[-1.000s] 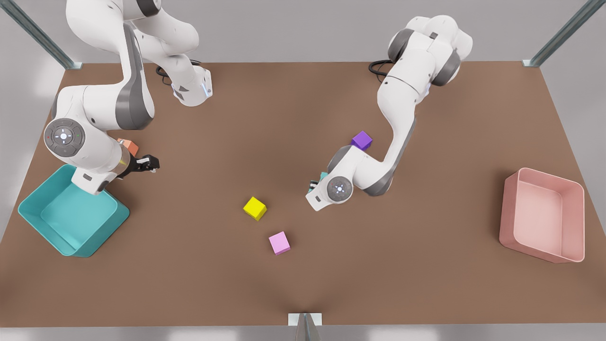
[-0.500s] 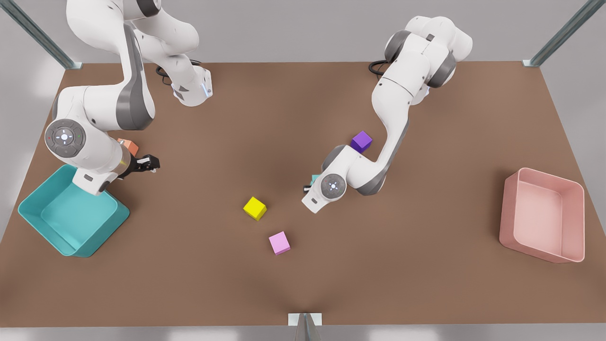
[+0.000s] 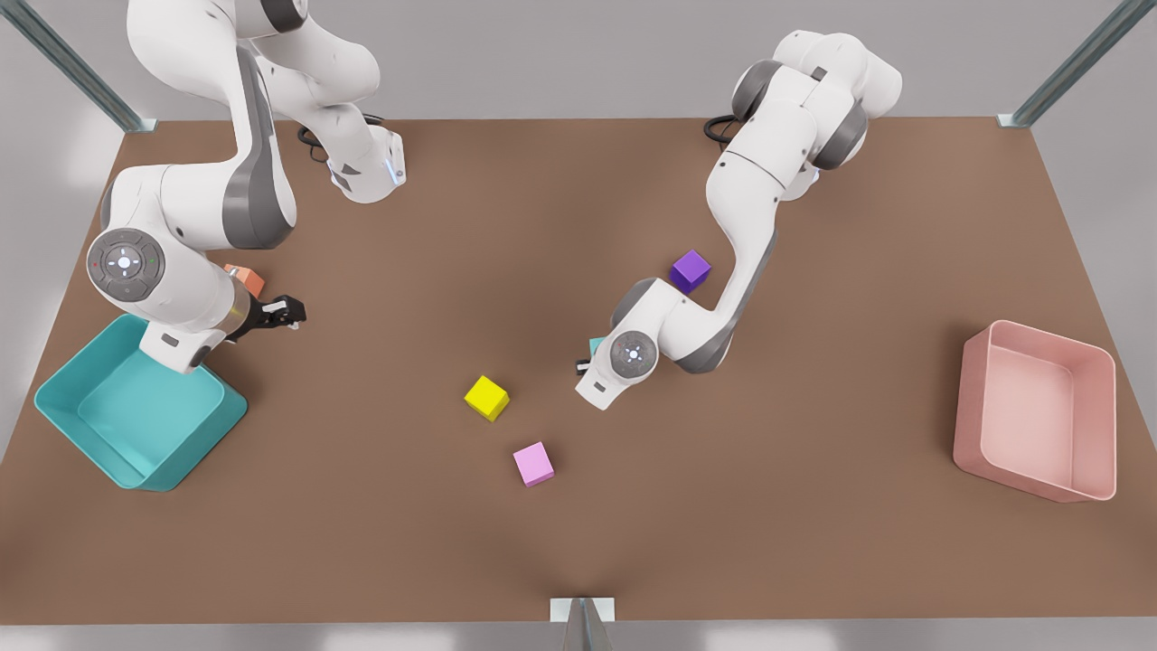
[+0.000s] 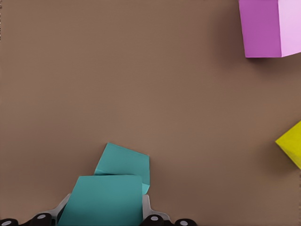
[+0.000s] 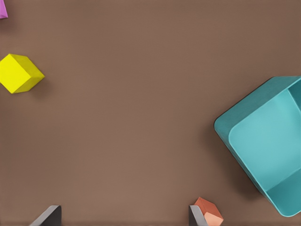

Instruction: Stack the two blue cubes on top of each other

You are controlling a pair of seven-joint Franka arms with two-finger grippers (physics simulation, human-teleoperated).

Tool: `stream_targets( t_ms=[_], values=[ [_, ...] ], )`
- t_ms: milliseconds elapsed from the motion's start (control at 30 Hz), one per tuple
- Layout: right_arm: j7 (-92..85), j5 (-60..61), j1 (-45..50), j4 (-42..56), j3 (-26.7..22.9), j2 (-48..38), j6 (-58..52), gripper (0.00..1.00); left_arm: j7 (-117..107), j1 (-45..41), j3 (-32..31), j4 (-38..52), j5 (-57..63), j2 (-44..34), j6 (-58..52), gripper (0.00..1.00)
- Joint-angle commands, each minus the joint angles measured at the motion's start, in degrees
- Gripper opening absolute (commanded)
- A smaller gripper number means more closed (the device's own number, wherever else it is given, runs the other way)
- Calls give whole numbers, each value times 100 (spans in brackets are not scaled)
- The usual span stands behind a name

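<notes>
Two matte teal cubes point(image 4: 123, 165), one between left fingers point(image 4: 146, 207).

The table point(image 3: 578, 542) carries two bins at opposite ends: one bin point(image 3: 136, 407) at the front view's left and another bin point(image 3: 1039, 411) at the front view's right. Near the middle lie a cube point(image 3: 486, 397) and, nearer the camera and slightly to the front view's right, a second cube point(image 3: 533, 463). Farther back sits a third cube point(image 3: 691, 268), beside the arm there. The left gripper point(image 4: 101, 212) is between those two middle cubes and the third, clamping one of the two blue cubes point(image 4: 101, 200) above the other point(image 4: 124, 162). The right gripper point(image 3: 276, 314) hovers just beside the first bin, with a small cube point(image 3: 246, 278) behind it.
</notes>
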Motion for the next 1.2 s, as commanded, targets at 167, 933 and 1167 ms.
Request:
stream_targets(
  t_ms=[167,933,1167],
  values=[
    [-38,3,0,3,-1,-6,-3,100,-288,2,10,-8,-36,89,31,100],
    [-109,-41,-9,38,-10,-6,-64,100,-288,55,54,106,-27,-491,-1138,100],
    [-117,-41,-26,47,-10,-6,-64,100,2042,2407,82,973,966,-2439,-4189,100]
  ],
)
